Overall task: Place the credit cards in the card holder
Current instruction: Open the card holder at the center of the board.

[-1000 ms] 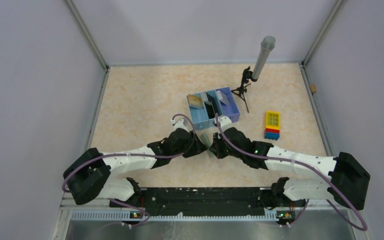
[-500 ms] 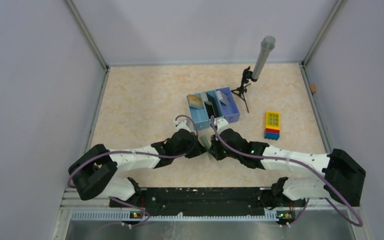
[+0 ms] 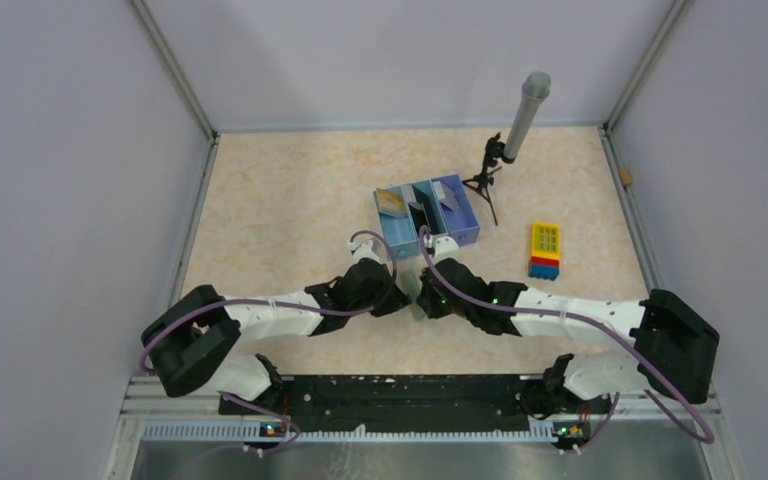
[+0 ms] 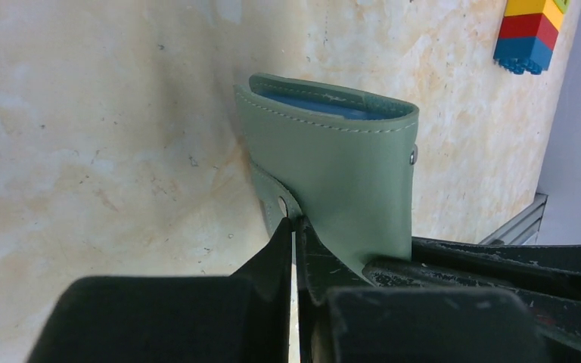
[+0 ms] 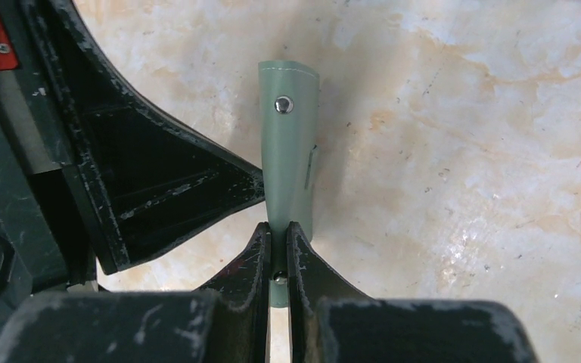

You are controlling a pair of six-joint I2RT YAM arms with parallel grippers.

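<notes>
On the marbled table (image 3: 280,200), just nearer than the blue tray (image 3: 460,238), the left gripper (image 4: 295,225) and right gripper (image 5: 276,236) meet. Each is pinched tight on the card holder (image 4: 340,166) between them: folded grey-green leather, stitched edges, blue lining, and a metal snap stud (image 5: 283,104) on its tab.

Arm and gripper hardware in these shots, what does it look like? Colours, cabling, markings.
Both match: the left arm and right arm have white links with chunky black joint housings. A purple cable loops along each. A green light glows on the right arm. The left gripper and right gripper have black, tapered, wedge-shaped fingers, scuffed pale at the edges. No lettering visible.
</notes>
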